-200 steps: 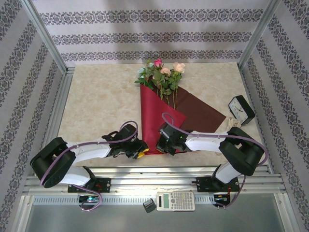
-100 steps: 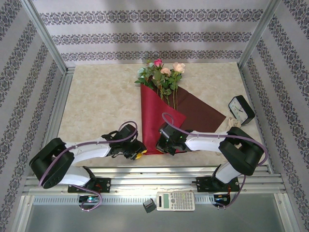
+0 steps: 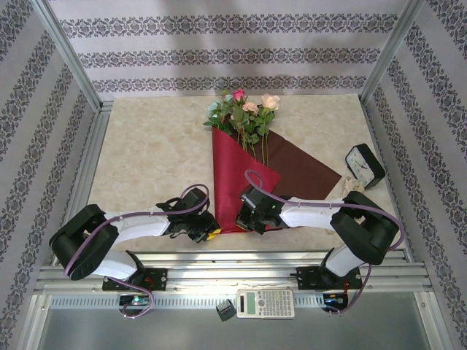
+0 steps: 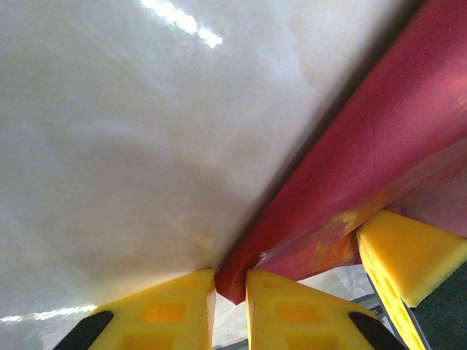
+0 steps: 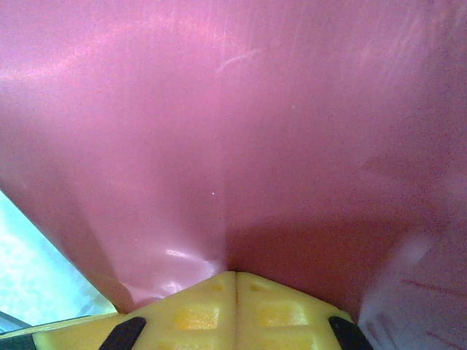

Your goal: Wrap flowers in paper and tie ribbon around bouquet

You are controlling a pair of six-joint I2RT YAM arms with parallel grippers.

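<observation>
Paper (image 3: 230, 175), glossy crimson sheet, folded, puckered corner

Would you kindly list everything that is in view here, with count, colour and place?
flowers: one bunch, pink, peach and teal blooms with green leaves, far middle of the table
paper: one sheet, crimson, partly folded, table centre, stems lying on it
clock: one, black with a white face, right side of the table
calculator: one, grey, on the metal ledge in front of the arms
small black object: one, left of the calculator
table: one, beige marble pattern
left fingers: yellow, nearly together at the paper's near corner; grip unclear
right fingers: yellow, shut on the paper's near edge
</observation>
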